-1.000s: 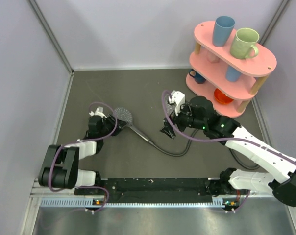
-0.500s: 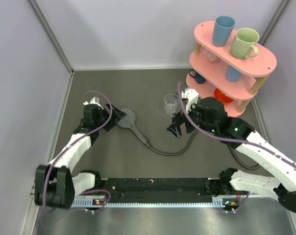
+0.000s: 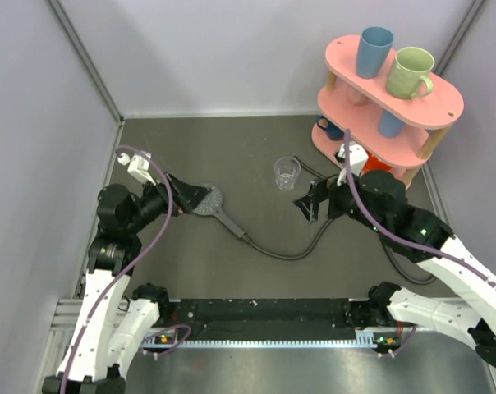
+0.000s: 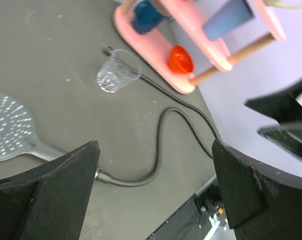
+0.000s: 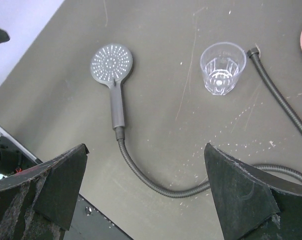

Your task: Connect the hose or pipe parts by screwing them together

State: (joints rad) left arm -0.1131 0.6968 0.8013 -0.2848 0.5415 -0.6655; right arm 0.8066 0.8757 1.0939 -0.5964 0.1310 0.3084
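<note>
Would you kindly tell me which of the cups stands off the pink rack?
The clear glass cup: it alone stands on the table, while the blue cup and green mug sit on the rack.

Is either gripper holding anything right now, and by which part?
Nothing is held. The left gripper and the right gripper are open and empty; the hand shower lies free on the table.

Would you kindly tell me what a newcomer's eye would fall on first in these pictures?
The pink tiered shelf at the far right corner stands out, with a blue cup and a green mug on top. On the dark table lies the grey hand shower, face up, its dark hose curving off to the right, with a clear glass cup upright beyond it.
</note>
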